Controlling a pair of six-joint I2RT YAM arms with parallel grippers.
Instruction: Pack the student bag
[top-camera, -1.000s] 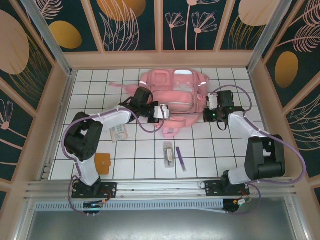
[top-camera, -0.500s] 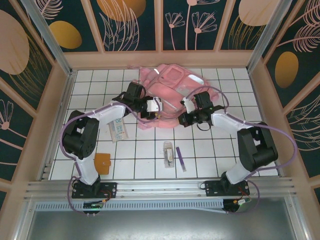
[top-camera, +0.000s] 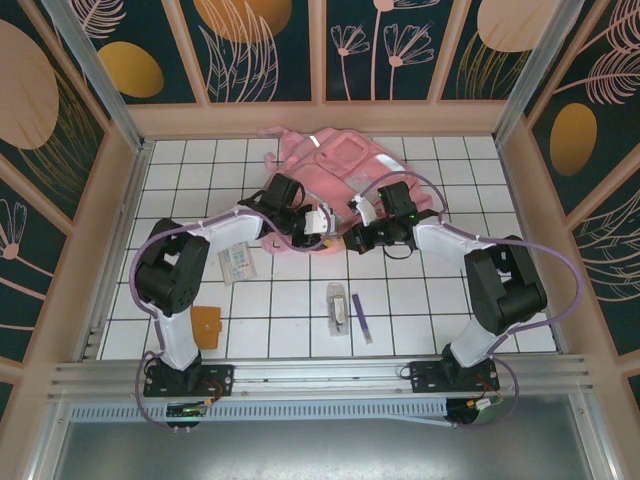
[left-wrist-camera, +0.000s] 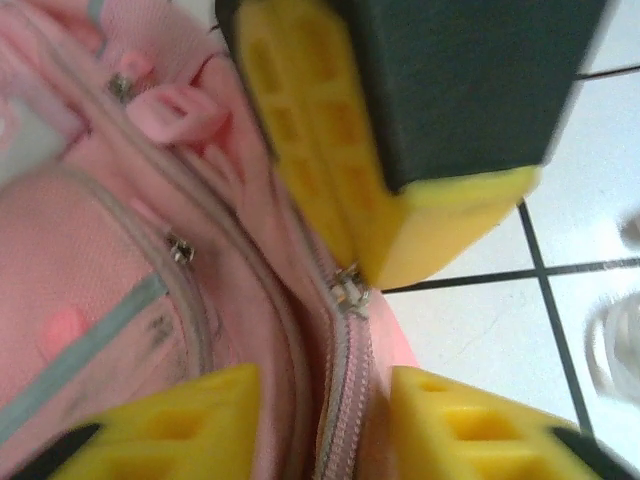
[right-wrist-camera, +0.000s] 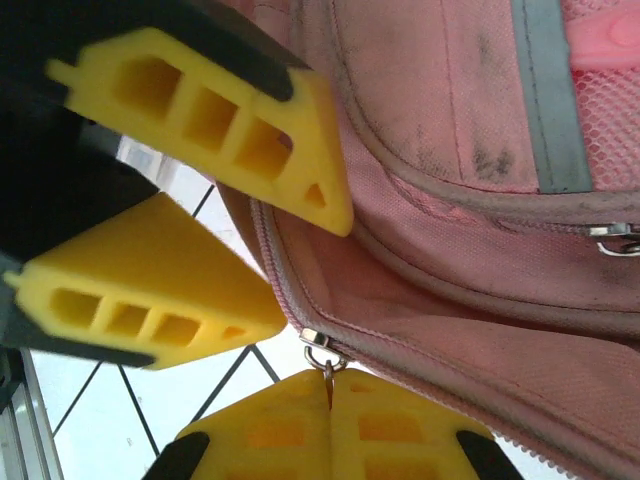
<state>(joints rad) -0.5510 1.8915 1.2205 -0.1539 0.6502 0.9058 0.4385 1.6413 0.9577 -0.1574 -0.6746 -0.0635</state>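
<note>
The left pincer, jaws apart, is working at the far middle of the desk, straddling the zip seam on the near edge of the student bag, seemingly to brace the fabric; whether it is pinching cannot be told. Just beside it, the right pincer is clamping shut on the small metal zip pull, likely to draw the zip open for packing.

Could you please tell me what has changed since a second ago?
The right tool, shut on a zipper pull, swung left along the student bag's near edge; the bag turned and shifted left. The left tool stayed there. Pen, card and wallet unmoved.
</note>
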